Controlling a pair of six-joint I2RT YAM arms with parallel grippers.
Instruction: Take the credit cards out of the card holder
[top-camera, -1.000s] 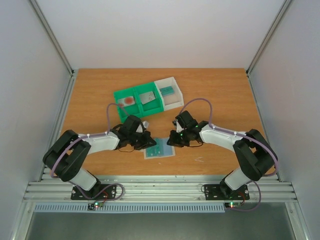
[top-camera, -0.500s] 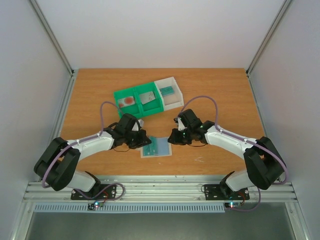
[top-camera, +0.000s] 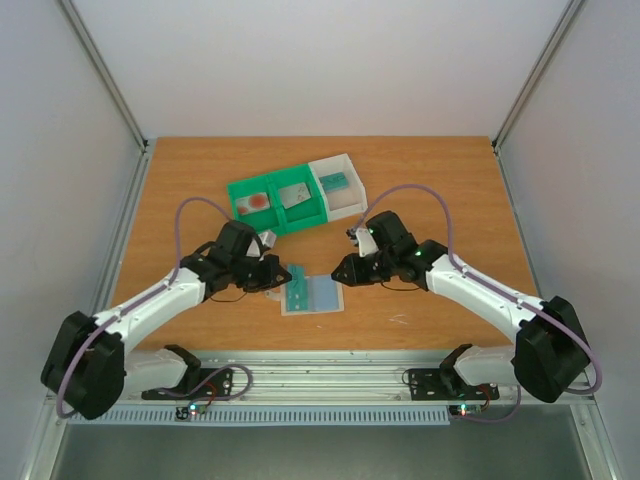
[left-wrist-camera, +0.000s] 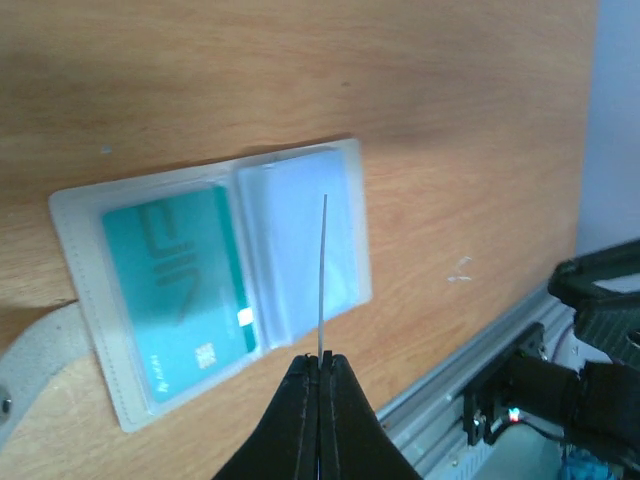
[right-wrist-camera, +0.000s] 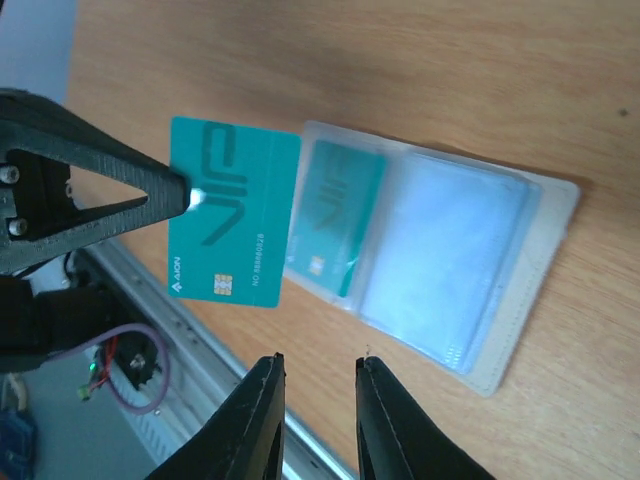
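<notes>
Pulls teal card (right-wrist-camera: 232, 225) leftward, clear of card holder (top-camera: 322, 296), since a second ago.
Pinches it in left gripper (left-wrist-camera: 320, 362) over card holder's left edge; holds right gripper (right-wrist-camera: 318, 375) fingers slightly apart, empty, by its right edge; shows second teal card (left-wrist-camera: 180, 290) inside.

Flat pale beige card holder (top-camera: 325, 297) open, clear pockets up; one teal plastic card (right-wrist-camera: 335, 215) tucked inside; second teal card (right-wrist-camera: 233, 212) out, lifted beside holder. White red-circle card (top-camera: 258, 201), grey card (top-camera: 294, 195), blue-teal card (top-camera: 335, 181) lie farther back.

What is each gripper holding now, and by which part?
Left gripper: teal credit card, pinched at the middle of one long edge. Right gripper: nothing, fingers apart.
</notes>
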